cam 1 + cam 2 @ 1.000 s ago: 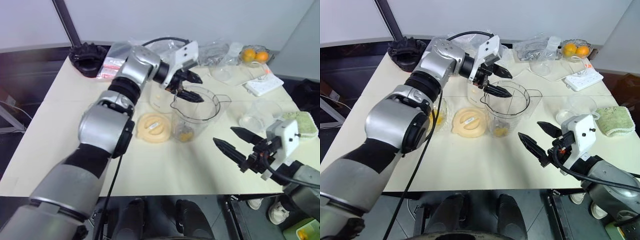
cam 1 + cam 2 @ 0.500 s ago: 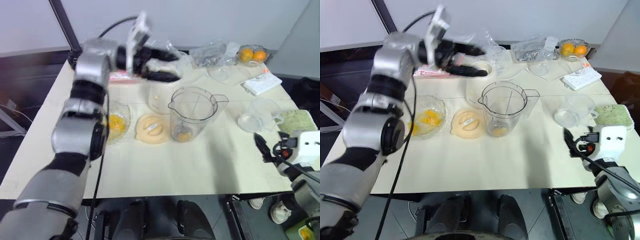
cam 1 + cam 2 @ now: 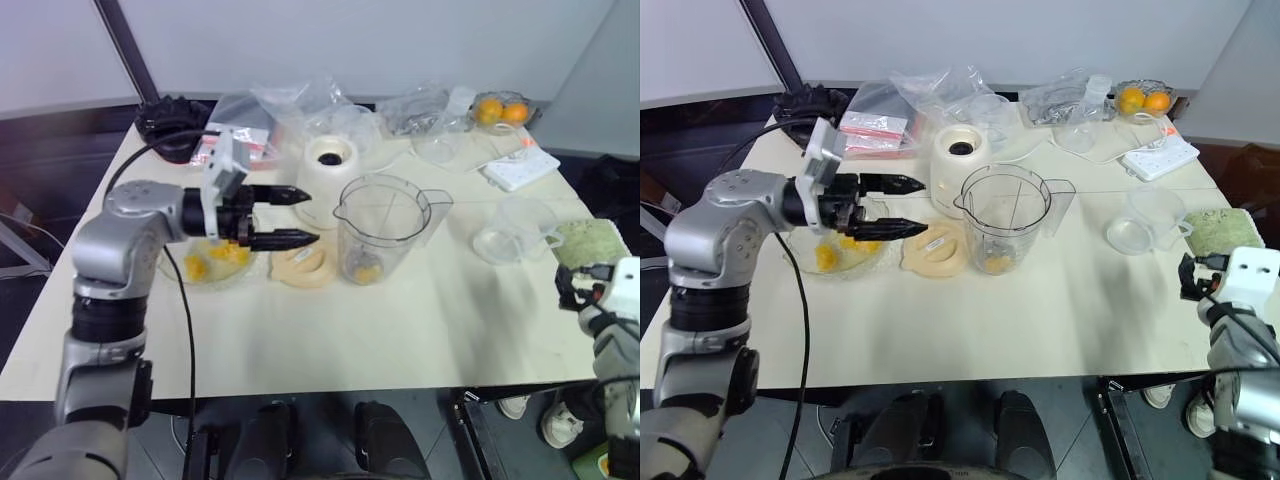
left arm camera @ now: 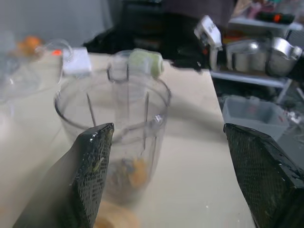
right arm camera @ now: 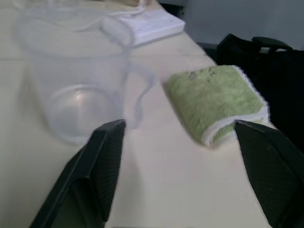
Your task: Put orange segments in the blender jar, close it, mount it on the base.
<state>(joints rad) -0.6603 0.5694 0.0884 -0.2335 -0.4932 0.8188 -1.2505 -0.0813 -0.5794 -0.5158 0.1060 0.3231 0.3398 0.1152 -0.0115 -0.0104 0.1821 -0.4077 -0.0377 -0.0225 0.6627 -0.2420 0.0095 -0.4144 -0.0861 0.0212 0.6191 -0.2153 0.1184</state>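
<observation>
The left tool (image 3: 290,214) has pulled back from over the blender jar (image 3: 380,230), a segment now lying inside it, and hovers spread and empty above the bowl of orange segments (image 3: 225,255) beside the jar, seemingly ready for another; the right tool (image 5: 185,166) is open too.

Looks like a lab test setup: plain cream desk (image 3: 970,320) against bare grey walls, metal shelving (image 4: 256,61) with storage bins behind.
</observation>
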